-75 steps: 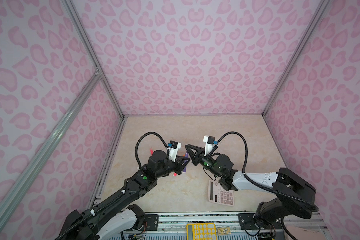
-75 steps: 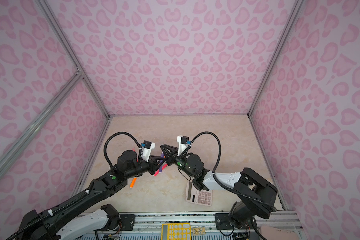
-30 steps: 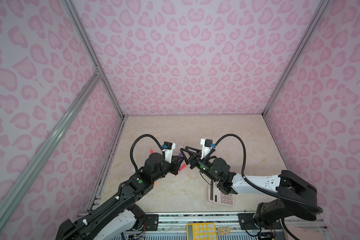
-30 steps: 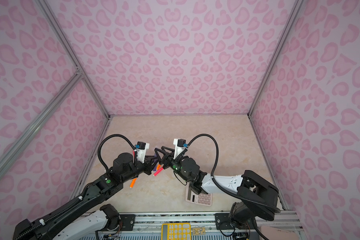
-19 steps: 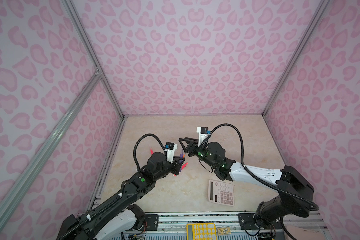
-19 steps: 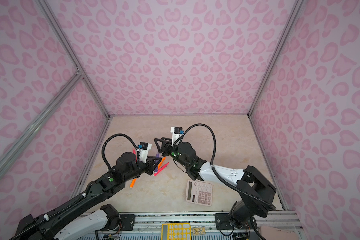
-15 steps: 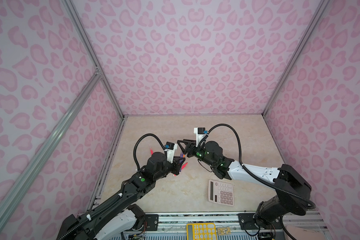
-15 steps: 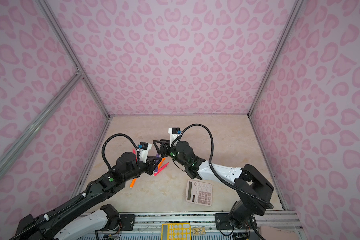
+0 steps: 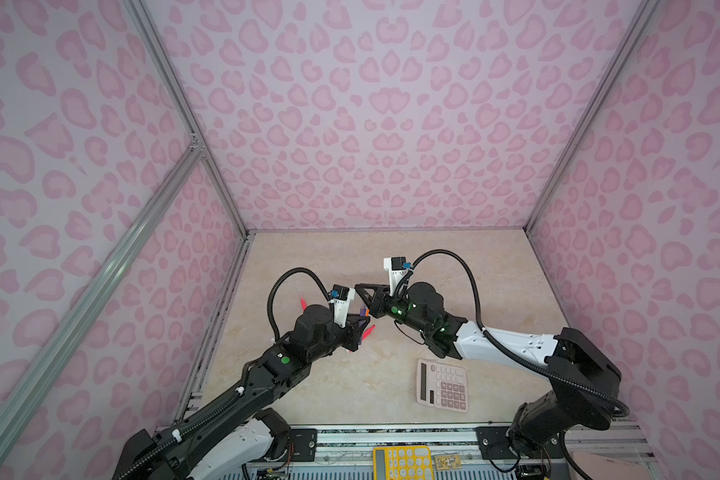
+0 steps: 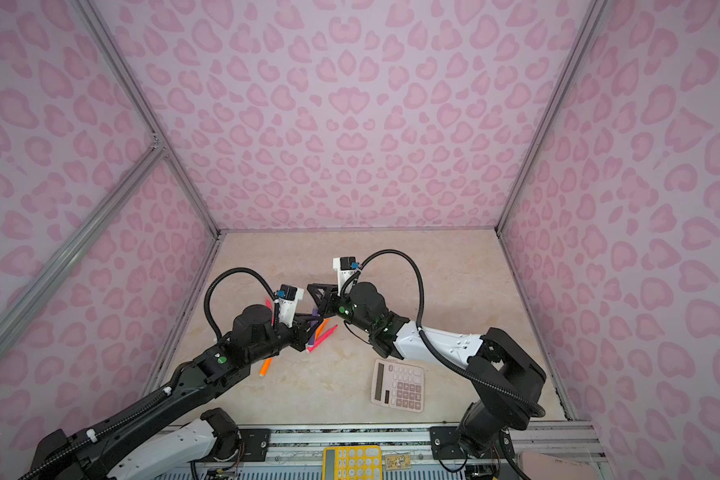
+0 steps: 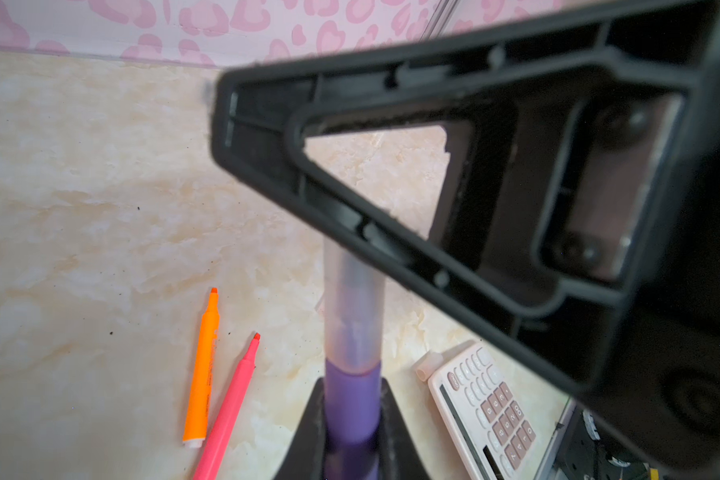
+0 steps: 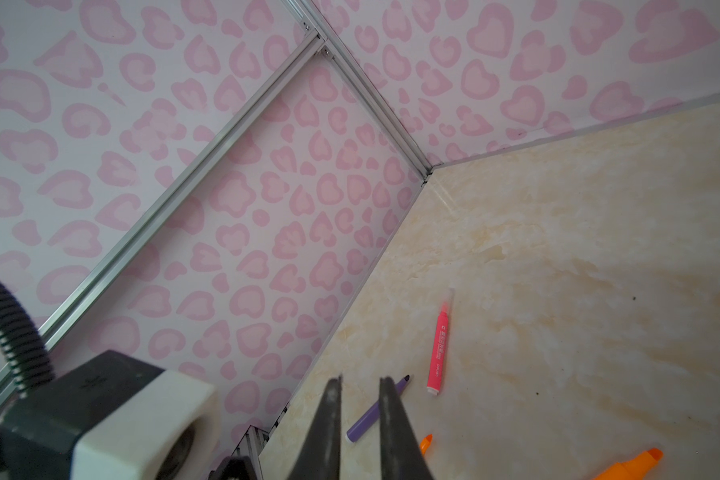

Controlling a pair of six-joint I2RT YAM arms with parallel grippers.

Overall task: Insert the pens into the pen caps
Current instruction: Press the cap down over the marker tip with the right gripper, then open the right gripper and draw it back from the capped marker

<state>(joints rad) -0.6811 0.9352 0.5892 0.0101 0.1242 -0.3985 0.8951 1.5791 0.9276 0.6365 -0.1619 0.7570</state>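
Right gripper [image 12: 360, 380] has drawn back, jaws nearly together, empty. My left gripper [image 11: 352, 390] clamps the purple pen [image 11: 352, 409]; a half-seated cap [image 11: 352, 307] could slip off.

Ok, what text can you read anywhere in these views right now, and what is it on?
"9", "6", "3", "8", "5", "2", "00": keys of the pink calculator, left wrist view; its other keys are blurred.
Print along the orange pen: too small to read.
Print along the pink pen, right wrist view: too blurred to read.
Yellow calculator keys: too small to read.
No other text shows.
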